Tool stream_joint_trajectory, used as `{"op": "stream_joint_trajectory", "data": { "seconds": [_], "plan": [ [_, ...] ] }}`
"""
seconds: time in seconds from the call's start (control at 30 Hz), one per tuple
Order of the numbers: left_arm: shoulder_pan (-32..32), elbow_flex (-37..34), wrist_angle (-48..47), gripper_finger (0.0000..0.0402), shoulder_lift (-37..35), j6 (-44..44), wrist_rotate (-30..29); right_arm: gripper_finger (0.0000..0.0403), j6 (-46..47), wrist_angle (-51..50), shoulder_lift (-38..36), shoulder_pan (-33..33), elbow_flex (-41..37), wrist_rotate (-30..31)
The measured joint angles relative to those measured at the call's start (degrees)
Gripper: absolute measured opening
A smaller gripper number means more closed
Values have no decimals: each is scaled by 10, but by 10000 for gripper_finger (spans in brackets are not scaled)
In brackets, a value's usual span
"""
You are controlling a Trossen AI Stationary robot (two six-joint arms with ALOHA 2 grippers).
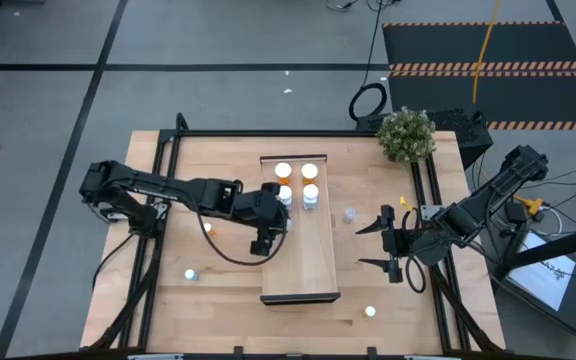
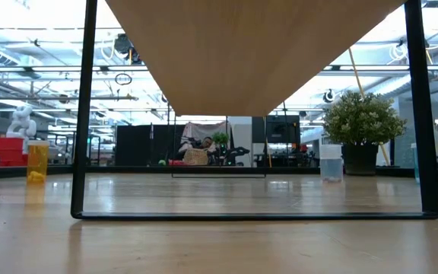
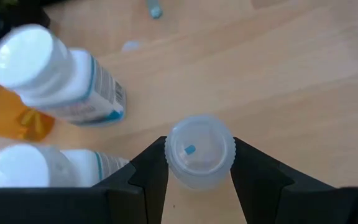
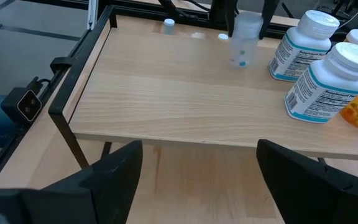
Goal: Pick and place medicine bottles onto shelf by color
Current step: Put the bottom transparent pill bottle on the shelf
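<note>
We see two dark, near-black jointed arms. The left arm (image 1: 158, 190) carries a black cable looping beneath its wrist. The right arm (image 1: 478, 205) shows yellow fittings near its wrist. Each gripper's fingers (image 4: 114, 171) are matte black, broad and angular, with flat inner faces.

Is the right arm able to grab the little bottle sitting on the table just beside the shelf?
Probably yes: the right gripper is open, and the clear bottle stands close by with nothing between them.
</note>
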Motion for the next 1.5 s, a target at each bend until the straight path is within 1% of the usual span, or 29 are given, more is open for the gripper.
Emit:
{"op": "stream_joint_trajectory", "data": {
  "seconds": [0.2, 0.43, 0.63, 0.87, 1.23, 1.33, 1.5],
  "plan": [
    [0, 0, 3, 157, 4, 25, 23, 308, 0, 0, 0, 0, 0, 0],
    [3, 0, 4, 157, 6, 62, 28, 308, 0, 0, 0, 0, 0, 0],
    [15, -4, 3, 157, 6, 76, 30, 308, 0, 0, 0, 0, 0, 0],
    [25, -11, 8, 157, 5, 81, 57, 308, 0, 0, 0, 0, 0, 0],
    [25, -12, 15, 158, 5, 91, 58, 308, -2, 0, 0, 0, 0, 0],
    [25, -12, 15, 168, 5, 92, 58, 308, -2, 0, 0, 0, 0, 0],
    [25, -13, 14, 199, 6, 92, 55, 308, -2, 0, 0, 0, 0, 0]
  ]
}}
